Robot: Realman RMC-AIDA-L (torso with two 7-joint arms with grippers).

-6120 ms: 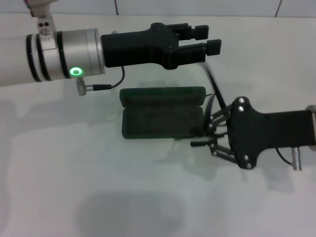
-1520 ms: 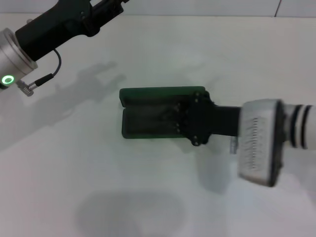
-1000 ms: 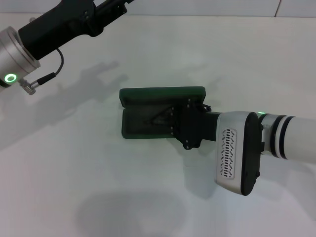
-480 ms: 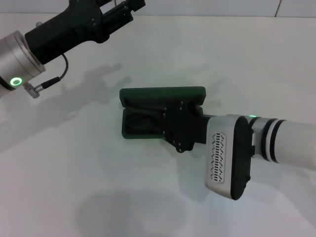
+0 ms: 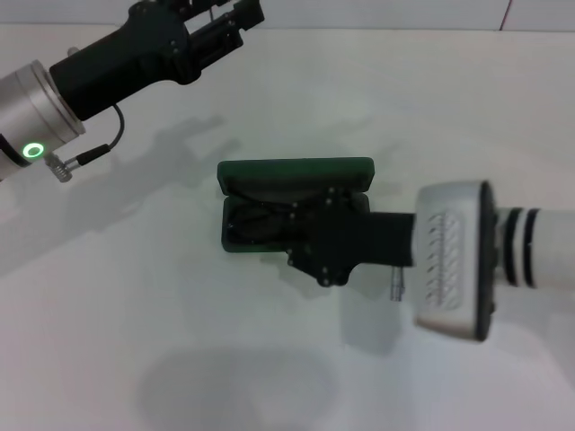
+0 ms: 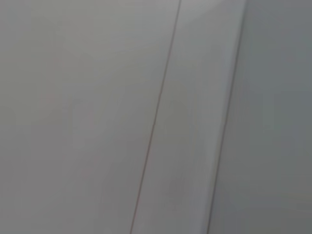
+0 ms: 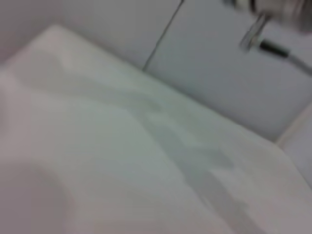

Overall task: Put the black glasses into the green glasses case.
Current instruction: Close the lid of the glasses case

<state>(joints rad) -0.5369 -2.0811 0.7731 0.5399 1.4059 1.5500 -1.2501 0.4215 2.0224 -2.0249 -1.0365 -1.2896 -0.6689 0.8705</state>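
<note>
A plain white desk [image 5: 180, 359] carries everything here, its far edge meeting a pale tiled wall. Directly on it lies the green glasses case [image 5: 269, 184], open, its lid laid back toward the wall and its dark-lined tray nearer; the right pincer [image 5: 301, 235] reaches over the tray's right part from the right, so the case extends out to the pincer's left. The left pincer [image 5: 235, 16] hangs well apart, above the desk's far left.
</note>
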